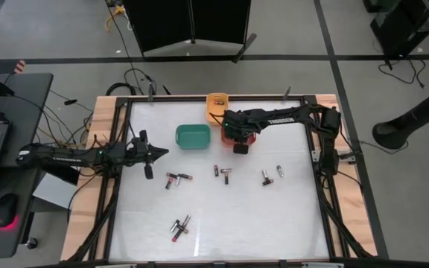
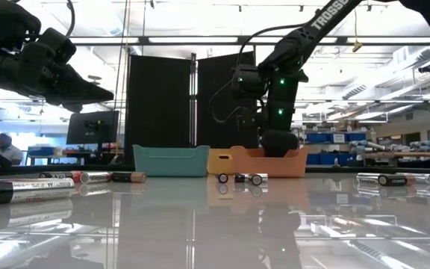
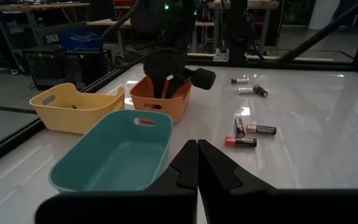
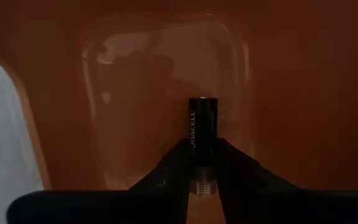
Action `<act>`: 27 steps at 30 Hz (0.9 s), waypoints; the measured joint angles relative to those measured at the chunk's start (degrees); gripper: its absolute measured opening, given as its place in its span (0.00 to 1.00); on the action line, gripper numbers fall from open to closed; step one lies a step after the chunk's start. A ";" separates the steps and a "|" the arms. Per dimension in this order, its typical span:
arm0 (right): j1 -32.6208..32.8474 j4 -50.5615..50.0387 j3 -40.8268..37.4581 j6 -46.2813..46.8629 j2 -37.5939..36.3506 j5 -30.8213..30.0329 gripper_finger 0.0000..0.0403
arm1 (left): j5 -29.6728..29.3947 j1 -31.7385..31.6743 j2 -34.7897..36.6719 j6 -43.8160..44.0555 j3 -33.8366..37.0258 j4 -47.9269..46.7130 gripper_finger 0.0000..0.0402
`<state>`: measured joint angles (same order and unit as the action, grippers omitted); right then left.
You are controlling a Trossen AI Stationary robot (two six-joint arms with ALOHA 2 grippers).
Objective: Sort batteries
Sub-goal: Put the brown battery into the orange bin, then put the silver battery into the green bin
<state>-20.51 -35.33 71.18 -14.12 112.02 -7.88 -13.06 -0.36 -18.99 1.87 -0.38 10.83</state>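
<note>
Right wrist: battery (image 4: pixel 202 134) over orange bin (image 4: pixel 291 74).

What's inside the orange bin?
The right gripper reaches down into the orange bin, with a dark battery between its fingers above the bin's floor. The gripper covers much of the inside, so other batteries there cannot be seen.

On our white table (image 1: pixel 259 223) we see three bins, teal (image 1: pixel 192 137), orange (image 1: pixel 237 138) and yellow (image 1: pixel 217 102), and scattered batteries (image 1: pixel 177 179).
</note>
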 joint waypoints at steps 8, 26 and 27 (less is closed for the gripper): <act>1.76 -1.91 -0.28 2.87 -5.93 -1.65 0.31 | 0.00 0.00 -0.57 -0.07 -0.08 -0.04 0.02; 12.27 -0.74 -12.10 10.26 -23.48 -5.08 0.06 | 7.51 1.37 -14.18 3.86 -14.17 -16.78 0.02; 13.09 0.40 -13.77 11.27 -24.04 -5.35 0.06 | 8.25 1.97 -15.75 4.45 -15.21 -17.24 0.02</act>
<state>-7.41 -34.93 57.41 -2.85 87.98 -13.23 -4.80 1.61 -34.75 6.31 -15.60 -6.40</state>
